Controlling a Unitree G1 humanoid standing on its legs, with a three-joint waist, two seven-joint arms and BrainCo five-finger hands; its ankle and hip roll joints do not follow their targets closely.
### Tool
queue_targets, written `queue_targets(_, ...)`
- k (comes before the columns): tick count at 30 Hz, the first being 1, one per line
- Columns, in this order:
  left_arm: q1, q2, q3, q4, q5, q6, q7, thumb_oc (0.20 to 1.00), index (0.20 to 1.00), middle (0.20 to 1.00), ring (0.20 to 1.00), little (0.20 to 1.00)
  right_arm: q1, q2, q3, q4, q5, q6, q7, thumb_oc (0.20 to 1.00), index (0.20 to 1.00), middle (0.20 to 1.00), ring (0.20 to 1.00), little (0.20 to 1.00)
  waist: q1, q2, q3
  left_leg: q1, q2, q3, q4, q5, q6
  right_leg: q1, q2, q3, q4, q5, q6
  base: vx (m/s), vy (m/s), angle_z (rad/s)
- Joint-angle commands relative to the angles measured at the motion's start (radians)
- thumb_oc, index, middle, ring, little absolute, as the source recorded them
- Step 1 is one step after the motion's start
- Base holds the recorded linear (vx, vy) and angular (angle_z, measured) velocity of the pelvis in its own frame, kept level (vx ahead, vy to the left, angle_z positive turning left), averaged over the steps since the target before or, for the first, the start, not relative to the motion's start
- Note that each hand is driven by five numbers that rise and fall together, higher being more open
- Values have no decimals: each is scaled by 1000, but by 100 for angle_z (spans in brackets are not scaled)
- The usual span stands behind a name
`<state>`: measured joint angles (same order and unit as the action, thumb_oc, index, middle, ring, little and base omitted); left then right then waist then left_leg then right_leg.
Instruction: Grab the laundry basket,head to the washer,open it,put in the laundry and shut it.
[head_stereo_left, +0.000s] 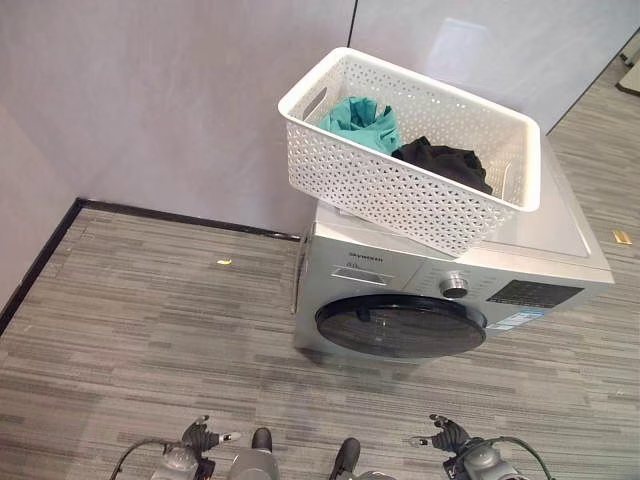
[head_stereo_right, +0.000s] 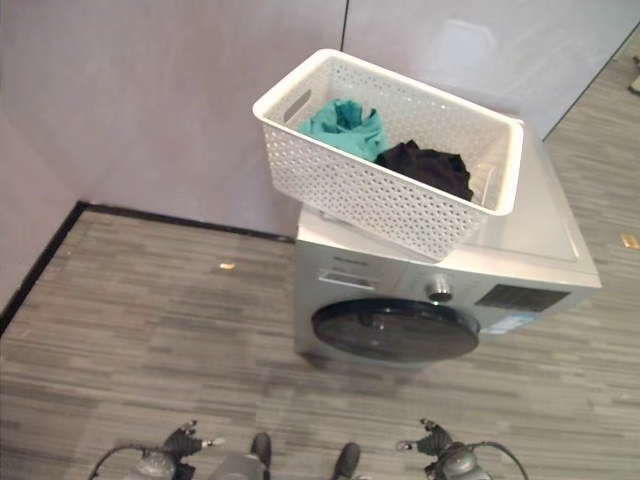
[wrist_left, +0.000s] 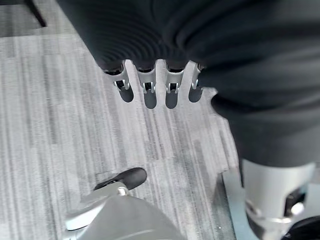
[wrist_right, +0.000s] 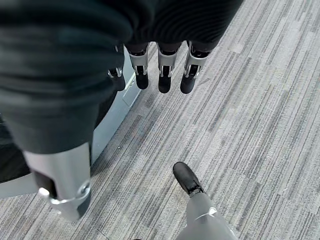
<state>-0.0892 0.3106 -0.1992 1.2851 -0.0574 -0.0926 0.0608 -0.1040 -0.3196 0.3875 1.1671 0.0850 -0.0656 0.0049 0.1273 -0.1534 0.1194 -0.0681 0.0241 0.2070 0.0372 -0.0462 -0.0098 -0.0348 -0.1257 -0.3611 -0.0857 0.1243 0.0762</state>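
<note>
- The left hand (wrist_left: 155, 92) hangs low over the grey striped floor (head_stereo_left: 150, 330), its fingers straight and relaxed, with nothing in it.
- A small yellow scrap (head_stereo_left: 224, 262) lies on the floor near the wall, well apart from everything else.
- The washer (head_stereo_left: 420, 290) stands against the pale wall, its round dark door (head_stereo_left: 400, 325) shut, with a knob (head_stereo_left: 455, 288) above it on the front panel.
- The white laundry basket (head_stereo_left: 400, 185) sits on top of the washer, tilted and overhanging the front left edge of the lid.
- Inside it, a teal garment (head_stereo_left: 362, 122) lies toward the left end and a black garment (head_stereo_left: 445, 162) just beside it to the right.
- The basket looks like stiff perforated plastic, light with so little in it, and probably smooth enough to slide on the lid.
- The cut-out handle (head_stereo_left: 315, 103) at the left end, and its partner at the far end, seem the best places to grip.
- The clothes are soft and will bunch and droop when lifted.
- The right hand (wrist_right: 162, 75) hangs over the floor beside the washer's corner, fingers loose and empty.
</note>
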Motion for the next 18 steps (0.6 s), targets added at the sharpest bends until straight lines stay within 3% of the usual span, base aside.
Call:
queue_targets(1, -61, -17, -43, 60, 62, -15, -2, 1000, 1000, 1000, 1000, 1000, -27, -70, -62, -56, 37, -19, -15, 1000, 1000, 1000, 1000, 1000, 9, 55, 25, -6, -27, -129, -22, 20, 50, -46, 68, 100, 166, -135, 27, -17, 34, -4)
queue_targets(2, -64, -17, -49, 60, 66, -16, -2, 1000, 1000, 1000, 1000, 1000, -27, -73, -63, -57, 35, -19, -17, 1000, 1000, 1000, 1000, 1000, 0, 55, 28, -14, -30, -146, -15, 20, 56, -55, 81, 161, 186, -144, 29, 0, 0, 0)
queue_targets(3, -65, -17, -49, 60, 66, -16, -2, 1000, 1000, 1000, 1000, 1000, -27, -73, -64, -57, 35, -19, -17, 1000, 1000, 1000, 1000, 1000, 0, 54, 24, -19, -30, -146, -15, 23, 56, -60, 81, 161, 185, -141, 28, -37, -21, 19)
queue_targets(4, -67, -17, -66, 64, 83, -14, -1, 1000, 1000, 1000, 1000, 1000, -29, -76, -64, -57, 31, -15, -16, 1000, 1000, 1000, 1000, 1000, -9, 57, 23, -39, -30, -166, -14, 27, 63, -64, 87, 229, 205, -149, 33, -68, -54, 36)
queue_targets(6, -61, -10, -47, 66, 83, -12, 2, 1000, 1000, 1000, 1000, 1000, -34, -69, -55, -65, 7, -14, -19, 1000, 1000, 1000, 1000, 1000, 29, 55, 12, -52, 10, -118, -28, 31, 40, -23, 0, 77, 152, -111, 54, -89, -135, 57)
queue_targets(7, -65, -5, -42, 66, 83, -12, 3, 1000, 1000, 1000, 1000, 1000, -37, -65, -53, -72, -1, -14, -22, 1000, 1000, 1000, 1000, 1000, 45, 57, 6, -55, 26, -110, -37, 35, 32, -27, -27, 36, 141, -90, 58, -40, -117, 21)
queue_targets(8, -65, -4, -42, 66, 83, -12, 3, 1000, 1000, 1000, 1000, 1000, -36, -64, -54, -73, -1, -14, -22, 1000, 1000, 1000, 1000, 1000, 45, 57, 6, -54, 26, -110, -39, 36, 32, -26, -27, 36, 139, -89, 58, 13, -105, -36)
queue_targets(12, -70, 17, -14, 56, 68, -15, 21, 1000, 1000, 1000, 1000, 1000, -30, -35, -26, -89, -27, -8, -9, 1000, 1000, 1000, 1000, 1000, 76, 47, 18, -33, 80, -86, -17, 25, -3, -33, -155, -30, 114, 19, 103, 72, -201, -60)
queue_targets(13, -79, 29, -18, 49, 64, -16, 29, 1000, 1000, 1000, 1000, 1000, -34, -30, -13, -100, -32, -9, -2, 1000, 1000, 1000, 1000, 1000, 72, 32, 28, -33, 88, -98, -1, 20, -8, -53, -158, 52, 122, 38, 111, 137, -348, -34)
queue_targets(14, -87, 33, -29, 50, 68, -17, 35, 1000, 1000, 1000, 1000, 1000, -38, -30, -8, -99, -27, -13, -2, 1000, 1000, 1000, 1000, 1000, 64, 25, 34, -33, 92, -114, 9, 20, -10, -63, -136, 135, 154, 21, 109, 154, -334, -16)
queue_targets(16, -88, 36, -38, 50, 73, -17, 34, 1000, 1000, 1000, 1000, 1000, -45, -30, 2, -90, -30, -12, 5, 1000, 1000, 1000, 1000, 1000, 51, 16, 26, -32, 114, -118, 7, 31, -24, -61, -108, 151, 161, -28, 102, 134, -285, 39)
queue_targets(18, -87, 40, -46, 49, 79, -18, 36, 1000, 1000, 1000, 1000, 1000, -51, -21, 28, -78, -50, -12, 6, 1000, 1000, 1000, 1000, 1000, 52, 12, 16, -14, 173, -116, -12, 66, -57, -53, -70, 91, 156, -82, 83, 146, -393, 32)
